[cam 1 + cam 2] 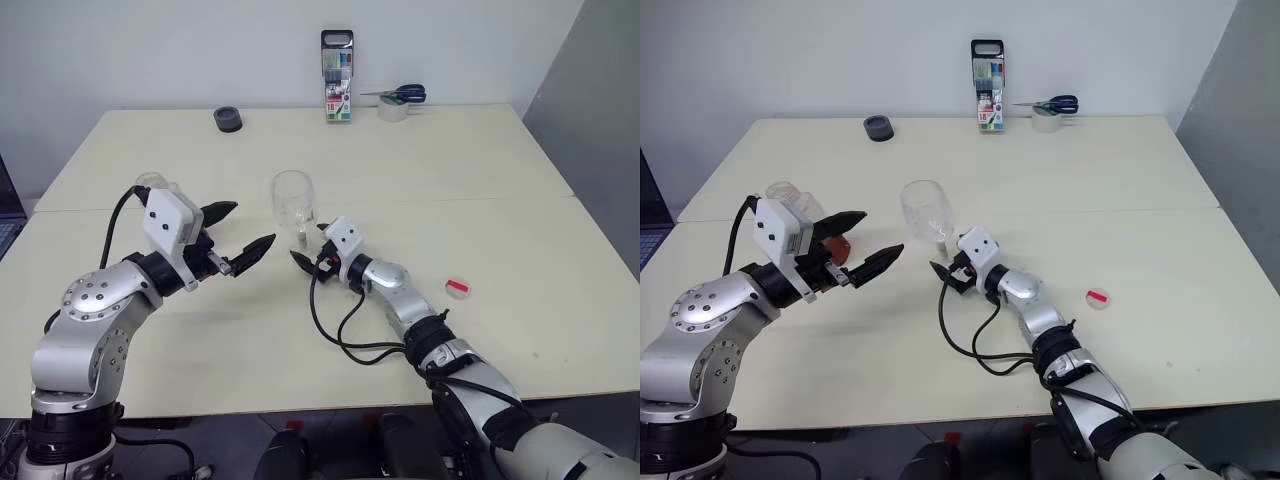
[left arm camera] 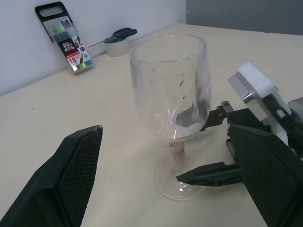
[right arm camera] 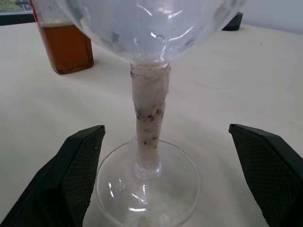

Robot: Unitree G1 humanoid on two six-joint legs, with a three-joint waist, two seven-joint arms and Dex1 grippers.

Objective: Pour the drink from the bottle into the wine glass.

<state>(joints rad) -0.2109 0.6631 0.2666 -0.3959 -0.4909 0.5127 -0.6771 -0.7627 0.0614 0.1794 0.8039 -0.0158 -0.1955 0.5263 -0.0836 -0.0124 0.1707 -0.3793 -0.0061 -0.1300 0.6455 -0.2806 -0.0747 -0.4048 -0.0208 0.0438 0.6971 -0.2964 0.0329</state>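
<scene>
The clear wine glass [image 1: 292,200] stands upright and empty mid-table. My right gripper [image 1: 310,245] is open, one finger on each side of the glass's taped stem [image 3: 150,109] just above the foot, touching neither. To the glass's left my left gripper [image 1: 253,224] hangs open and level, pointing at the bowl [image 2: 170,94] with nothing in it. The uncapped bottle [image 1: 788,198] stands behind my left hand, largely hidden by it. The amber drink [image 3: 66,45] shows in it past the glass. Its red-and-white cap [image 1: 458,288] lies on the table to the right.
A marker-pen case [image 1: 337,77] stands at the table's far edge. Beside it blue-handled scissors [image 1: 402,95] lie on a tape roll. A black roll [image 1: 228,119] sits at the far left. A black cable [image 1: 335,335] loops on the table under my right forearm.
</scene>
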